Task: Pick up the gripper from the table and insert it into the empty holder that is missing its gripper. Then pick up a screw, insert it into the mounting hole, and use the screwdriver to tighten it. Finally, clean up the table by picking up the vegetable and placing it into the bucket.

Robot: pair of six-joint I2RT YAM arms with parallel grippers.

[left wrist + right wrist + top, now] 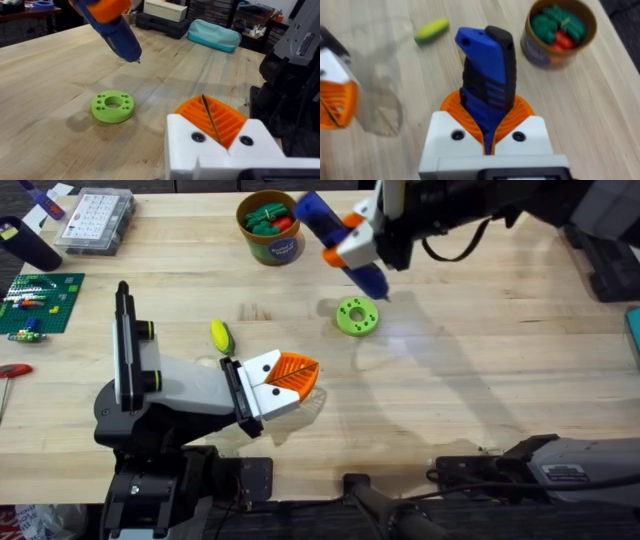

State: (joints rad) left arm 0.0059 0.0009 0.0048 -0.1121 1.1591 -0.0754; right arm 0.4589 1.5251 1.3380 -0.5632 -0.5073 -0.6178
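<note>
left claw closed low, right claw raised, clamped

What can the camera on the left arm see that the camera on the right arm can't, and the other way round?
Left wrist alone: the lime-green disc with holes on the table, with the screwdriver's tip just above and beyond it, and a teal pouch at the far edge. Right wrist alone: the yellow vegetable lying on the table and the bucket holding green and red pieces. Both: the blue screwdriver, clamped in the right claw, and the shut left claw.
</note>
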